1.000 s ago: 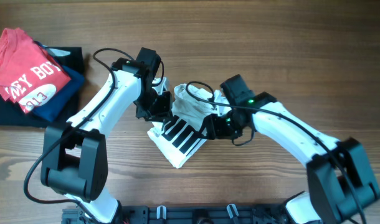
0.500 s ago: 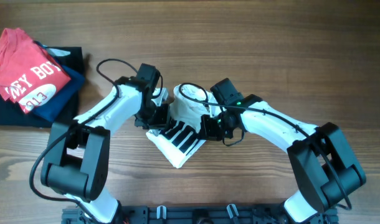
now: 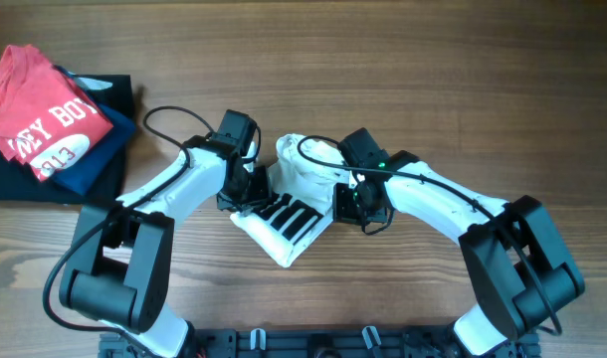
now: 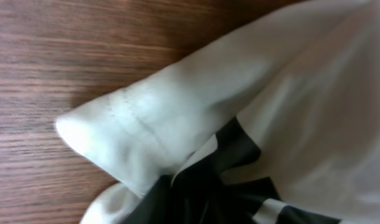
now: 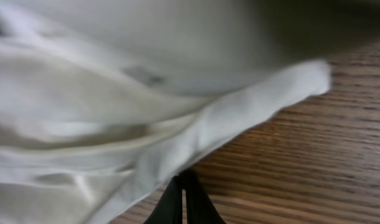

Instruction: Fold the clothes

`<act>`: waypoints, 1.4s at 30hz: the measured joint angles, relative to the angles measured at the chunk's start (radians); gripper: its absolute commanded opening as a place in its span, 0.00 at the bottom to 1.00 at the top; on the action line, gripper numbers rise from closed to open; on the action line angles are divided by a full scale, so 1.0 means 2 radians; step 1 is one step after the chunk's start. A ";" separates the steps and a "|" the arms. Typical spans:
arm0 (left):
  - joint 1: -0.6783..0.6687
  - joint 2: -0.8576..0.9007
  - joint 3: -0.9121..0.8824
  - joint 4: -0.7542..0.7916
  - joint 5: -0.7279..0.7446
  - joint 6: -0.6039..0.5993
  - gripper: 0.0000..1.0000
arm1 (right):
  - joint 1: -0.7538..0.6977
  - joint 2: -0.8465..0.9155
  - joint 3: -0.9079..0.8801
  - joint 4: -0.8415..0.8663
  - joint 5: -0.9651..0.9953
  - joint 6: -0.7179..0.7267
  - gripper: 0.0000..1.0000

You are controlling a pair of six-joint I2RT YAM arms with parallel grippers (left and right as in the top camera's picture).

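Two grippers flank the white T-shirt [image 3: 296, 191] at the middle of the table [image 3: 433, 80]; our right gripper [image 5: 182, 185] pinches its edge, fingers closed; of our left gripper [image 3: 248, 189] we cannot tell.

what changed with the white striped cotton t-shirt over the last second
The left gripper and right gripper came down to the white cotton T-shirt, which stayed nearly in place. The red shirt with white lettering and the dark folded garments stayed put.
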 measured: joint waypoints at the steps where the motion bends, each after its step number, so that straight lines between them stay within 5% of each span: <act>1: 0.000 -0.001 0.000 0.000 -0.004 -0.008 0.19 | -0.001 0.000 0.000 -0.002 0.002 0.000 0.04; 10: 0.015 -0.091 -0.016 -0.006 -0.095 -0.044 0.36 | -0.056 -0.026 -0.001 -0.039 0.015 -0.020 0.05; 16: -0.006 -0.170 -0.015 -0.024 -0.097 -0.036 0.32 | -0.089 -0.092 -0.001 -0.050 0.019 -0.042 0.06; 24: -0.072 -0.140 -0.061 -0.019 -0.093 -0.032 0.31 | -0.089 -0.097 -0.001 -0.062 0.021 -0.053 0.07; 36: -0.073 -0.118 -0.109 0.082 -0.081 -0.073 0.35 | -0.089 -0.097 -0.001 -0.077 0.021 -0.055 0.07; 38: -0.073 -0.123 -0.102 0.060 -0.077 -0.073 0.39 | -0.089 -0.097 -0.001 -0.077 0.024 -0.055 0.07; 41: -0.073 -0.153 -0.099 0.029 -0.070 -0.060 0.72 | -0.089 -0.097 -0.001 -0.077 0.028 -0.055 0.07; 42: -0.073 -0.172 -0.098 0.034 -0.068 -0.051 0.76 | -0.089 -0.097 -0.001 -0.077 0.030 -0.055 0.07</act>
